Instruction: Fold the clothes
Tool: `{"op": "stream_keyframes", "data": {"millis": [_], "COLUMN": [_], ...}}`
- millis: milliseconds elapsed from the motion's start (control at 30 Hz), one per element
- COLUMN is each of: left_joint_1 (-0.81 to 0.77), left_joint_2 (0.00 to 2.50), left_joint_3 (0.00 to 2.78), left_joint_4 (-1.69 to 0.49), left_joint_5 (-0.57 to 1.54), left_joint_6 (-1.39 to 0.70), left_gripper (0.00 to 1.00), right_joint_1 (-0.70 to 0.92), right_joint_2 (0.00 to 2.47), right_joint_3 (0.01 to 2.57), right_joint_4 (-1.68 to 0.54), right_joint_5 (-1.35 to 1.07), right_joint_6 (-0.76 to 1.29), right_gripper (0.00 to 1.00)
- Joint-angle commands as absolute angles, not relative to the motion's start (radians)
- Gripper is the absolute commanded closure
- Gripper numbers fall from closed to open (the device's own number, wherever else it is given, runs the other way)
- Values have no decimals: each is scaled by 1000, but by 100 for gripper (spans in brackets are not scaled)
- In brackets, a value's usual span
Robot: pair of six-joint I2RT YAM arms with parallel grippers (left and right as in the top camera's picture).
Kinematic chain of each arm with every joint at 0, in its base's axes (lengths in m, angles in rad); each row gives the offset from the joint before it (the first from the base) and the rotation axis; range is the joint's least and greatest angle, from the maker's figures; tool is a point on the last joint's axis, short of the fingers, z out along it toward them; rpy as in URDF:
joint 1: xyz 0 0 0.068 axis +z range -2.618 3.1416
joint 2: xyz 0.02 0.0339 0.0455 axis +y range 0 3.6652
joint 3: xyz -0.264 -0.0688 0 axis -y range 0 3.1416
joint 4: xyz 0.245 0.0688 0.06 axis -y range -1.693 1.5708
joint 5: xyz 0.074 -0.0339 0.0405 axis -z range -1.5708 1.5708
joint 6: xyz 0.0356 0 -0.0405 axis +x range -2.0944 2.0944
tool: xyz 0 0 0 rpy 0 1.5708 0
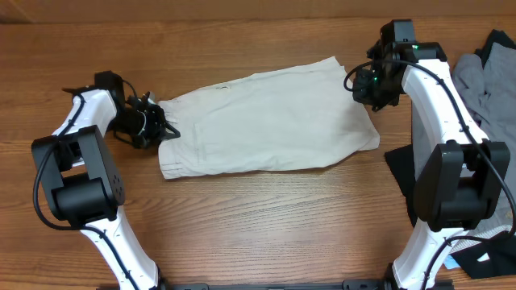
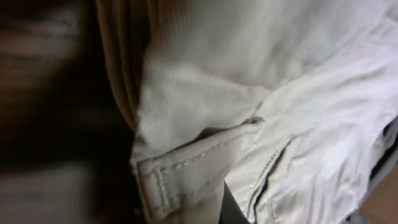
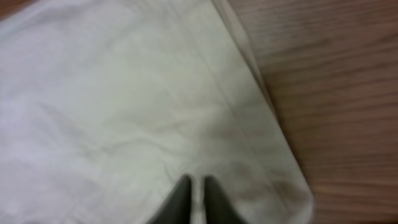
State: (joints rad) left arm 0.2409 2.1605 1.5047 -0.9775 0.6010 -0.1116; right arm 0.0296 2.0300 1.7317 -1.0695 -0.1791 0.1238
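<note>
Wooden desk point(image 1: 266, 217) held shorts point(image 1: 266, 121) stretched 9-to-3 o'clock: left tool point(image 1: 161, 127), gripping them, at 9; right tool point(image 1: 363, 84), closed, at 2.

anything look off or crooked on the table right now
Only the shorts: they lie slanted on the table, right end higher in the overhead view than the left, and lightly wrinkled. No tear or stain shows.

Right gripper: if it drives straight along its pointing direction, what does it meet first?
The shorts. The right gripper points onto them near their edge and may already be touching; depth is unclear.
</note>
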Motion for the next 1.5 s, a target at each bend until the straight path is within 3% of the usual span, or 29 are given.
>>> {"op": "stream_keyframes", "data": {"millis": [0,500,900,1467], "left_joint_1": [249,245,213,187], "left_joint_2": [2137,2024,2016,2012], "left_joint_3": [1629,1963,2012,2021], "left_joint_4": [-1073,-1285,-1349,-1349], "left_joint_5": [554,551,558,891], "left_joint_6": [-74,-86,-90,-165], "left_gripper": [96,96,96,96], "right_joint_1": [57,379,566,725], "right_joint_2": [2020,2028,2127,2262], "right_joint_3": [1749,1631,1574,1573], "right_joint_4": [-1039,-951,-719,-531], "right_joint_5": [-344,-404,-405,-499], "right_joint_6": [10,65,144,237], "right_gripper": [96,96,96,96]}}
